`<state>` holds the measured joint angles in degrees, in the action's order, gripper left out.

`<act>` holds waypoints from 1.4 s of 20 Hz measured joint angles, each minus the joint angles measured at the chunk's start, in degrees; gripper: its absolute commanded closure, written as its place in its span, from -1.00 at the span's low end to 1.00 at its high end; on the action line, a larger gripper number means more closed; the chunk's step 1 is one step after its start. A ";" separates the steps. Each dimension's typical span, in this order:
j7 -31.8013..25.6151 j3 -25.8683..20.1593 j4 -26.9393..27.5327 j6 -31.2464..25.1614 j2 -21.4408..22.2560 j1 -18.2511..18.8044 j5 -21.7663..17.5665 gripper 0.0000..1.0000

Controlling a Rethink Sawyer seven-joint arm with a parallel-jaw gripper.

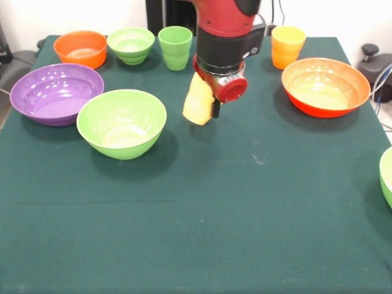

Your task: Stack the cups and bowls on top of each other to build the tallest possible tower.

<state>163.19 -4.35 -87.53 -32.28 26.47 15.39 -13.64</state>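
Note:
My gripper is shut on the yellow cup and holds it tilted above the table's middle, right of a large light green bowl. A large purple bowl sits at the left. At the back stand a small orange bowl, a small light green bowl, a light green cup and an orange-yellow cup. A large orange-red bowl sits at the right. A second large light green bowl is cut off by the right edge. The blue bowl is out of view.
The dark green tablecloth covers the whole table. The red and black arm comes down at the back centre, between the light green cup and the orange-yellow cup.

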 measured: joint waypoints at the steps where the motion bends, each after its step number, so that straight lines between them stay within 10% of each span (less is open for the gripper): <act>1: 0.00 -0.01 0.30 -0.30 -0.02 0.50 0.00 1.00; 12: 0.00 -0.62 4.96 -0.56 -2.51 5.99 -0.94 1.00; 28: 0.00 -1.13 15.87 -5.71 -7.22 4.28 -3.34 1.00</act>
<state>163.19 -5.48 -71.65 -38.00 19.26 19.68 -16.98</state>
